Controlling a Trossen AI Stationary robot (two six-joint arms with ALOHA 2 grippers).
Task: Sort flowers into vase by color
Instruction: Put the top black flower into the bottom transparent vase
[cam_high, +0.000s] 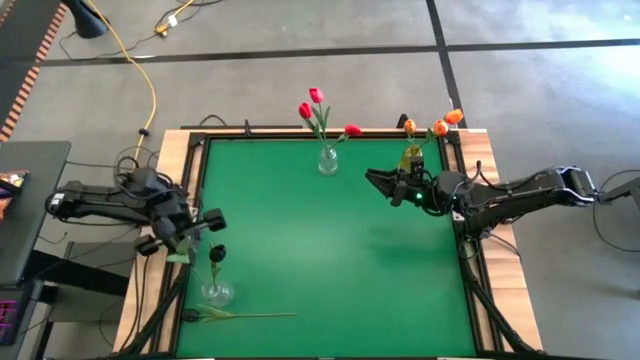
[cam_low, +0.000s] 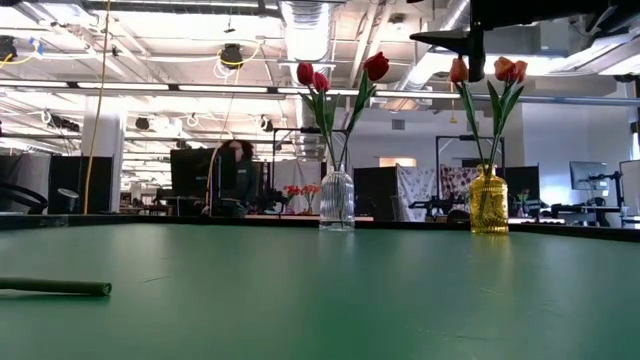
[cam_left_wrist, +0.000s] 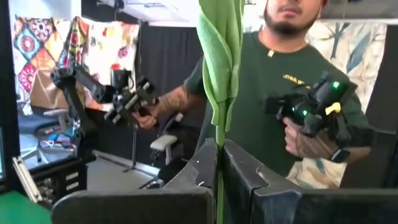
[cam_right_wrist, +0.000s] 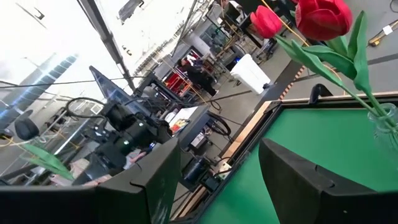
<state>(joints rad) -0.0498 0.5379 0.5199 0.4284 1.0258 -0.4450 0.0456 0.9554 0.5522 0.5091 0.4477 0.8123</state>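
Observation:
My left gripper (cam_high: 203, 226) is at the table's left edge, shut on a green tulip stem (cam_left_wrist: 218, 134). A green leaf (cam_high: 179, 256) shows beside it. Just toward the near edge, a dark bud (cam_high: 217, 253) stands over a small clear vase (cam_high: 217, 292). Whether that bud belongs to the held stem, I cannot tell. Another tulip (cam_high: 240, 315) lies flat on the table near the near edge. Red tulips (cam_high: 316, 108) stand in a clear vase (cam_low: 336, 200), and orange tulips (cam_high: 440, 125) in a yellow vase (cam_low: 488, 203). My right gripper (cam_high: 376, 181) hovers open beside the yellow vase. My left gripper pinches the thin green stem (cam_left_wrist: 219, 163) between its two fingers (cam_left_wrist: 198, 171), which lie across it. The stem and its folded leaf (cam_left_wrist: 221, 50) rise past the fingers in the wrist view. The flower's head is outside that view, and the held flower is clear of the table.
Both filled vases stand near the table's far edge. Raised black rails and a wooden border (cam_high: 170, 160) frame the green table. A person (cam_left_wrist: 292, 93) stands beyond the table holding two hand controllers. The middle of the green mat (cam_high: 330, 260) is bare.

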